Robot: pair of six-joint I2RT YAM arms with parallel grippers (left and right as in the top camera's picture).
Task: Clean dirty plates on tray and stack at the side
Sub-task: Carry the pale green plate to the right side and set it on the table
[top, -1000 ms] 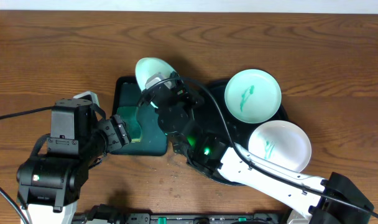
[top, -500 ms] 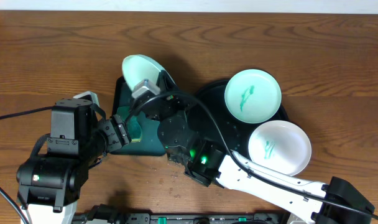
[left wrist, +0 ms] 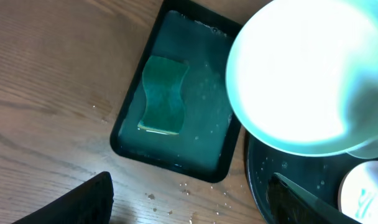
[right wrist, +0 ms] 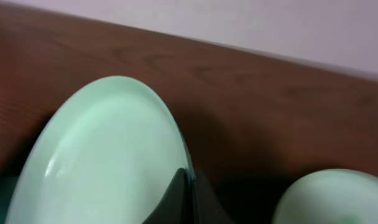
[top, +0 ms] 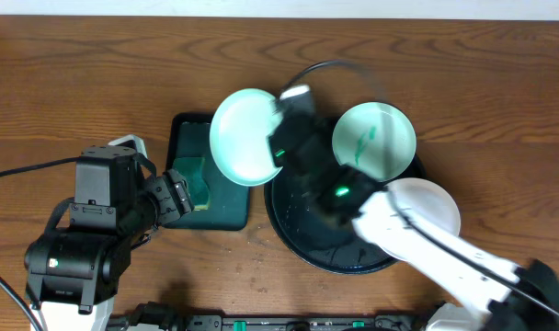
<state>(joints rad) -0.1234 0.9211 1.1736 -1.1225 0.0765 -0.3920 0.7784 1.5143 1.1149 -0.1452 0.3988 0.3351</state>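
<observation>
White plate point(top: 245, 136) held tilted over the edge where green tray point(left wrist: 201, 124) meets black tray point(top: 307, 244). Right gripper point(right wrist: 188, 186) clamped on rim only, likely to leave face free for wiping. Left gripper point(top: 178, 196) jaws apart near sponge point(left wrist: 163, 94), empty. Two smeared plates point(top: 373, 140) wait on black tray.

You are looking at nothing readable: no letters, numbers, brand marks or signs are showing on the dirty plates point(top: 374, 140), the tray point(top: 302, 234) or the worktop point(top: 77, 74) (the teal smears are spelling nothing).
</observation>
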